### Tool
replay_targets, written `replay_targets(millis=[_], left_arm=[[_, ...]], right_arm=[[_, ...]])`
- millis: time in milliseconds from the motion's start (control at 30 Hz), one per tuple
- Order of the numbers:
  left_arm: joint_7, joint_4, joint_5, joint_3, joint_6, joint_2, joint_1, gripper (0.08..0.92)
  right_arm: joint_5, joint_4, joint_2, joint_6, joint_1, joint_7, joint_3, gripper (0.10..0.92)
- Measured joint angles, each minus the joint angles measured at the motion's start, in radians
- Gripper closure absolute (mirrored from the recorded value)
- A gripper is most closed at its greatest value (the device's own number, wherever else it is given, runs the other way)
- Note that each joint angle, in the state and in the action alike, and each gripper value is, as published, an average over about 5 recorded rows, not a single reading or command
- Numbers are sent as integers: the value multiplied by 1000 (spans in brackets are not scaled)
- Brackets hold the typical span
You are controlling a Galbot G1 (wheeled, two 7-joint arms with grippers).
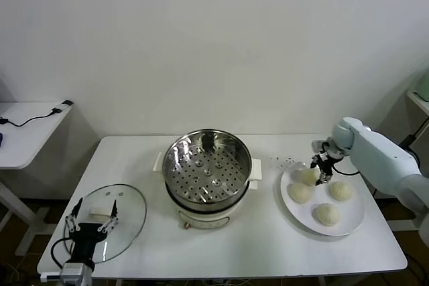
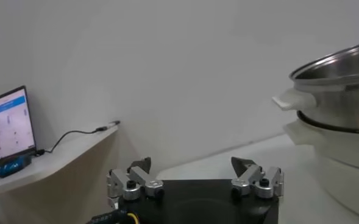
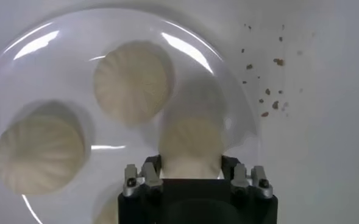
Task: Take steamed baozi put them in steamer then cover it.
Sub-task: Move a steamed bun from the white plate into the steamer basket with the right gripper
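Down at the near left corner of the white table (image 1: 221,252) lies the cover (image 1: 107,222), a clear glass lid, flat, with its white bar handle running about left to right. Right over its near edge hangs the left gripper (image 1: 91,224), its jaws spread wide and holding nothing; the arm behind it is cut off by the bottom of the head view. In the middle of the table stands the steamer (image 1: 208,173), a shiny steel pot, open side up, with a tray full of small holes inside and white side handles. By the right edge sits a flat white plate (image 1: 355,222) with four steamed baozi (image 1: 327,213) on it, round side up. The right gripper (image 1: 320,169) reaches down at the bun nearest the far edge of the plate, and its jaws are closed on that bun from both sides. Its black body hides part of that bun. Little brown crumbs (image 1: 281,161) lie on the table between the plate and the steamer.
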Motion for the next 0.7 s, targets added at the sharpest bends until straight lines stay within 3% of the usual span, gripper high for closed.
replay_targets(millis=[367,700], left_arm=[[-1,-11,-4,-7,-4,2,17,177],[-1,-21,-6,-6,-7,2,40,177]], right_arm=[[119,94,-3,59,170,-37,-160,383],[225,172,111,178,434,-69,-354,380]])
